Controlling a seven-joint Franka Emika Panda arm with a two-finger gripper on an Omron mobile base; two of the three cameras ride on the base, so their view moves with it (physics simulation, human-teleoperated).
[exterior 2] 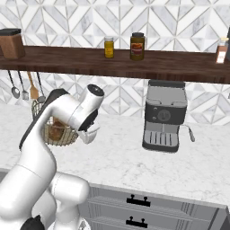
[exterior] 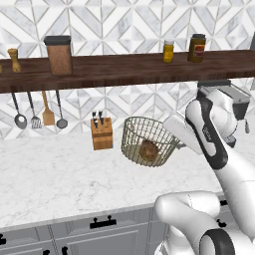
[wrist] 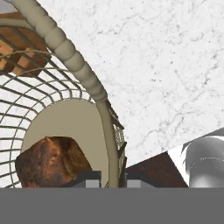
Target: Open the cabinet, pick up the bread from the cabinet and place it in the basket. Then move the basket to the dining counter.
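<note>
The basket point(exterior: 147, 140) wall stands between the fingertips point(wrist: 89, 179), its thick rim point(wrist: 72, 59) running away ahead of them. On the inner finger's side the bread point(wrist: 51, 162) lies close on the basket floor, crowding that side. On the outer finger's side bare marble worktop point(wrist: 166, 74) lies open, with the coffee machine point(exterior 2: 164, 116) well apart beyond.

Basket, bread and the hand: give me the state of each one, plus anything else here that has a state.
basket: tilted, lifted off the worktop, gripped at its rim
bread: inside the basket, on its base
hand: shut on the basket rim
coffee machine: upright on the worktop
jars: upright on the shelf, lids on
</note>
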